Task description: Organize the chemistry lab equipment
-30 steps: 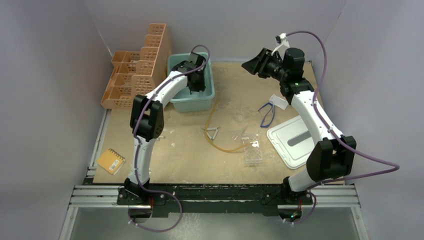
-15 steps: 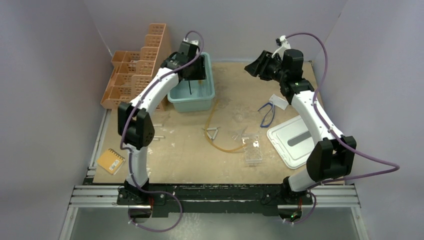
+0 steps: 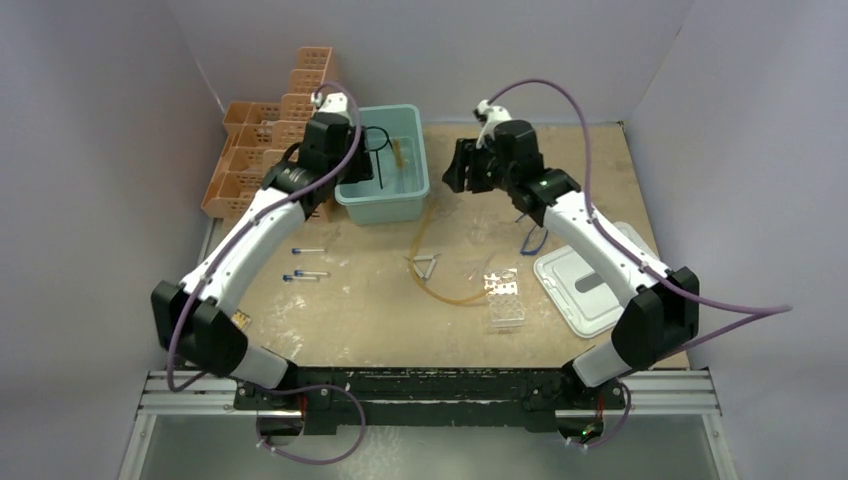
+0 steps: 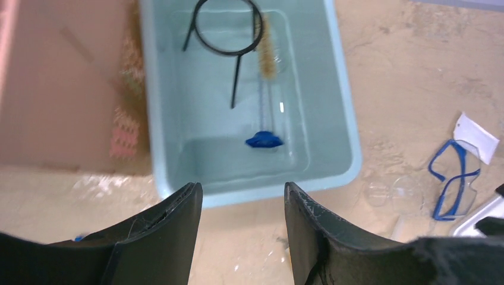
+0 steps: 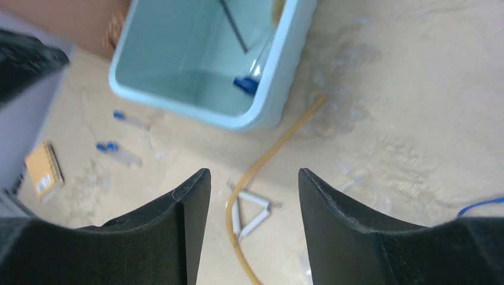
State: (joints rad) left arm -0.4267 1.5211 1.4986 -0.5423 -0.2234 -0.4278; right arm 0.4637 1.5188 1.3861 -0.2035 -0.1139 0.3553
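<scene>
Left claw spread, empty, above teal bin with black wire ring with three legs inside; right claw spread, empty, over amber hose and wire triangle on surface

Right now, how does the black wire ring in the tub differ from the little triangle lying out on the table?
The black wire ring lies inside the teal tub; the wire triangle lies outside it on the table.
The ring is a black hoop with three straight legs; the triangle is three-sided, with pale sleeves.
The ring lies next to a brush; the triangle lies next to the amber hose.
Both are thin wire pieces, not gripped.
</scene>
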